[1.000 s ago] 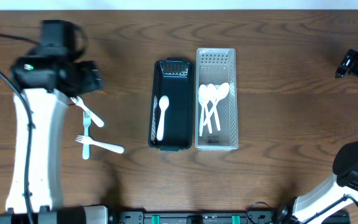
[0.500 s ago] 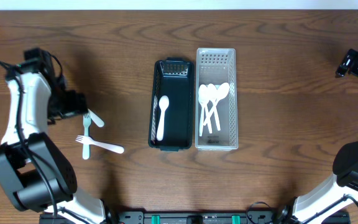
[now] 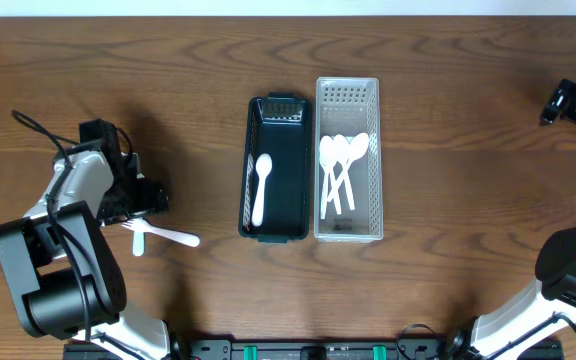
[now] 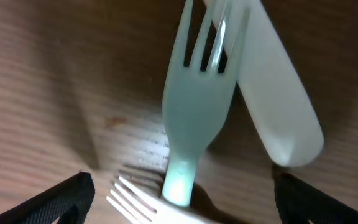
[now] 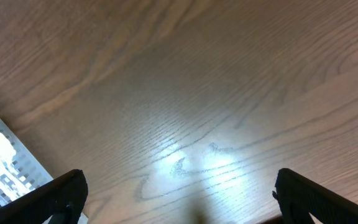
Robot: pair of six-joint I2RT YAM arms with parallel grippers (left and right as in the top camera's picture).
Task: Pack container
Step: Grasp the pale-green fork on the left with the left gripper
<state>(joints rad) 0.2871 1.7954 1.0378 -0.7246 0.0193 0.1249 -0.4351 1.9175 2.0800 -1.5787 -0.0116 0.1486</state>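
While jaws gape, left gripper (image 4: 188, 198) straddles forks (image 4: 196, 115).

Most of what fills this view is the wooden table (image 5: 197, 74) — brown grain running in long slanted bands, with darker streaks curving across the upper left. A soft patch of glare (image 5: 188, 163) sits on the wood low in the middle. The right gripper (image 5: 188, 198) hangs above it with its two black fingertips (image 5: 59, 194) just poking in at the bottom corners, set wide apart and holding nothing. At the lower left edge a corner of the pale perforated tray (image 5: 10, 163) cuts in — rows of small slots are visible. Something bright white shows inside it, too blurred to make out.
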